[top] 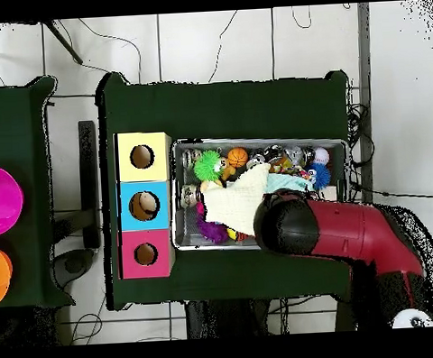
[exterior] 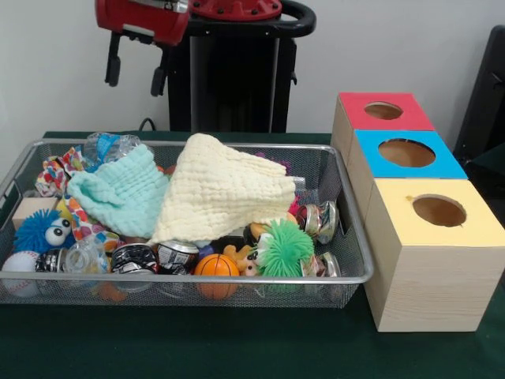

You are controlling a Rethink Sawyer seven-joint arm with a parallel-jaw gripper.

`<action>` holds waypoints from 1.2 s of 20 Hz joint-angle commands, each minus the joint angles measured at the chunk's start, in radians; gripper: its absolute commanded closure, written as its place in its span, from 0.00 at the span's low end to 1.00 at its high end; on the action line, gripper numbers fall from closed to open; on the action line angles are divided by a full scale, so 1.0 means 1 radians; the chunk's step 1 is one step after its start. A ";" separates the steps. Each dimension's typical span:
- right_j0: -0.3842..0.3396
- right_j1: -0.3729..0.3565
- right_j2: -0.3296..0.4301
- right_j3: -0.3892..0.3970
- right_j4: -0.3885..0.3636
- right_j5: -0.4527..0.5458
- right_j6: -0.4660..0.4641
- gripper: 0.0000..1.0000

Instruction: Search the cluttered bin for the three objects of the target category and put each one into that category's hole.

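Note:
The silver wire-mesh bin (exterior: 197,278) stands on the green table, full of clutter. A pale yellow cloth (exterior: 221,189) and a mint cloth (exterior: 122,193) lie on top. Along the front lie an orange mini basketball (exterior: 216,265), a green spiky ball (exterior: 284,249), a blue fuzzy ball with eyes (exterior: 39,231), a baseball (exterior: 20,262) and crushed cans (exterior: 134,257). My gripper (exterior: 136,67) hangs open and empty high above the bin's far left corner. In the overhead view the red arm (top: 331,230) covers part of the bin (top: 259,141) and hides the gripper.
Three wooden boxes with round holes stand in a row right of the bin: red top (exterior: 384,110), blue top (exterior: 406,152), yellow top (exterior: 438,212). In the overhead view something pale shows inside the blue box's hole (top: 145,204). A clear crushed bottle (exterior: 110,146) lies at the bin's back left.

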State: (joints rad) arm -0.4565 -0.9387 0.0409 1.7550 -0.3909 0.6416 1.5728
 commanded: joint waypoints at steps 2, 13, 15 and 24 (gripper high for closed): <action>0.009 0.049 0.106 0.115 -0.041 -0.076 -0.027 0.00; 0.069 0.057 0.043 0.105 -0.136 -0.094 -0.010 0.00; 0.031 0.046 0.077 0.145 -0.092 -0.081 -0.033 0.00; -0.026 0.025 0.083 0.247 -0.110 -0.132 -0.056 0.00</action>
State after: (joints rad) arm -0.4304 -0.9236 0.0479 1.8717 -0.4457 0.5768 1.5728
